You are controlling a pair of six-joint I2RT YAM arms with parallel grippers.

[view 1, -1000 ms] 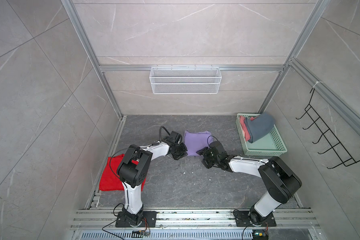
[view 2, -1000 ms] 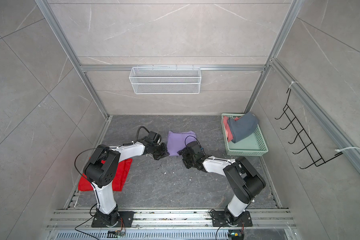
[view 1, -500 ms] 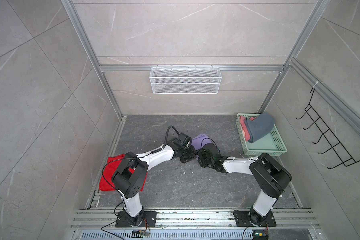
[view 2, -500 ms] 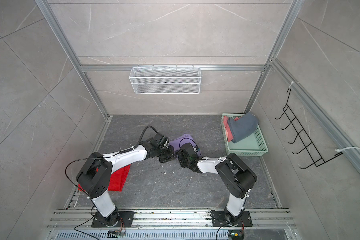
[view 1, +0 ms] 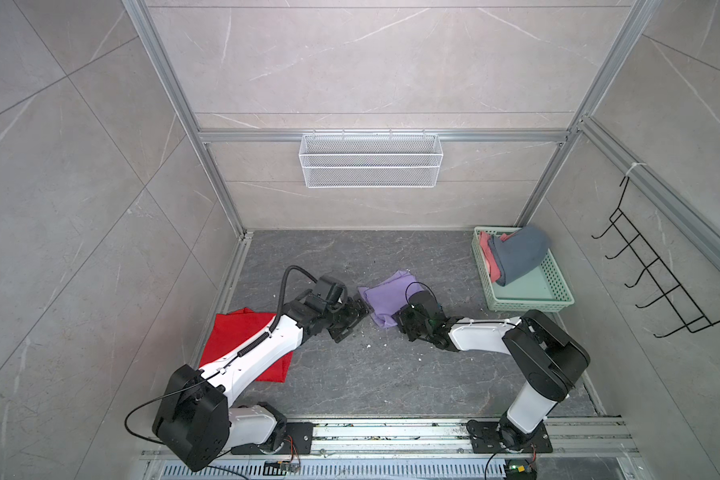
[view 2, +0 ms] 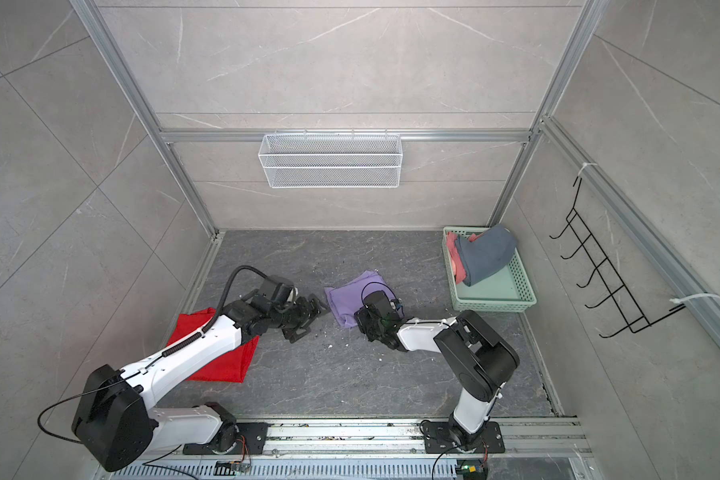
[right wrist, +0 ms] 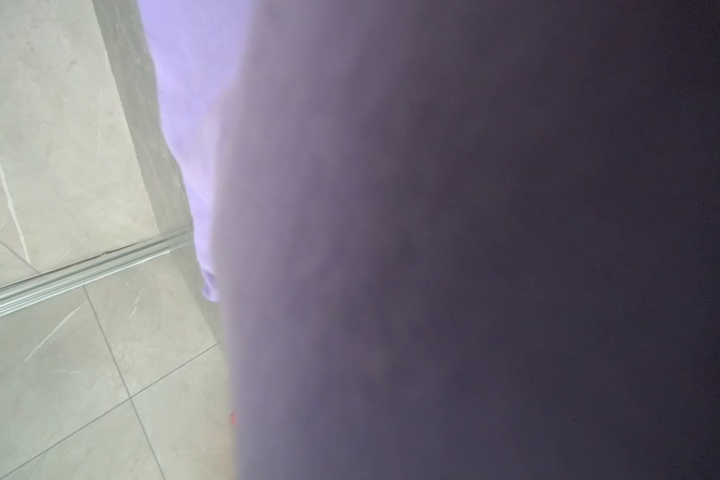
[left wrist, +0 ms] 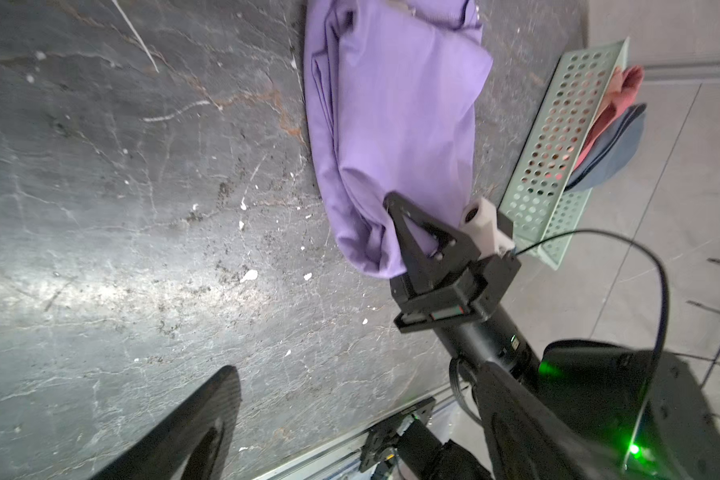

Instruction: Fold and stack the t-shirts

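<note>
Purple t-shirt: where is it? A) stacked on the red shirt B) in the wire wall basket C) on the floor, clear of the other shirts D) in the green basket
C: the purple t-shirt lies on the floor, apart from the red t-shirt and the green basket.

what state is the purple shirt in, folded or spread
Folded: the purple t-shirt lies as a compact layered bundle, doubled edges visible in the left wrist view.
</note>
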